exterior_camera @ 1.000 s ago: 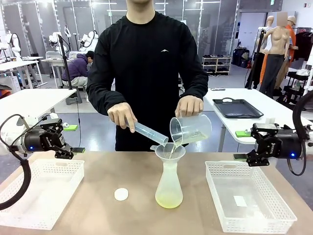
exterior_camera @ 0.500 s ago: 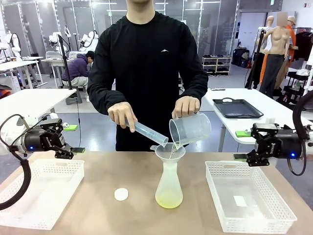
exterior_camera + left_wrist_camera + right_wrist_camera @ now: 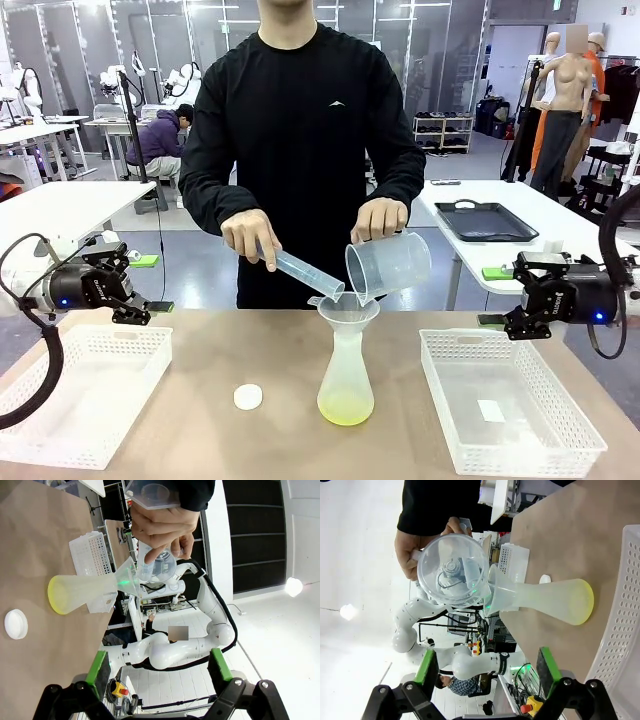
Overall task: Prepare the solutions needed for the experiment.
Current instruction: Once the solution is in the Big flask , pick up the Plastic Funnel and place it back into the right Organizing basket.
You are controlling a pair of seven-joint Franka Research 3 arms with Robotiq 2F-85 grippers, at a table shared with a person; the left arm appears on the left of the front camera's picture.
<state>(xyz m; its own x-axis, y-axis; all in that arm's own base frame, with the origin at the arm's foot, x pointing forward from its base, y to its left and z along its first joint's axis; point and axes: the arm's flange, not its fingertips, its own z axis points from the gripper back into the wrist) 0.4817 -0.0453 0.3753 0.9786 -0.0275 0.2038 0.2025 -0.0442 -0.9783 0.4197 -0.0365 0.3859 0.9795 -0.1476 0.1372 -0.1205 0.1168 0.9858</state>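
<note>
A translucent conical flask stands mid-table with a funnel in its neck and a shallow layer of pale yellow-green solution at its bottom. The person tips a clear beaker over the funnel with one hand, and the other hand rests a graduated cylinder on the funnel's rim. My left gripper hovers open above the table's left side. My right gripper hovers open at the right. Both wrist views face the flask between open fingers, left gripper and right gripper.
A white basket sits below my left gripper and another white basket below my right gripper, with a small white piece inside. A round white cap lies left of the flask. The person stands at the far edge.
The person has tilted the beaker a little further and the last of its liquid has run through the funnel into the flask. Both arms have stayed still.
</note>
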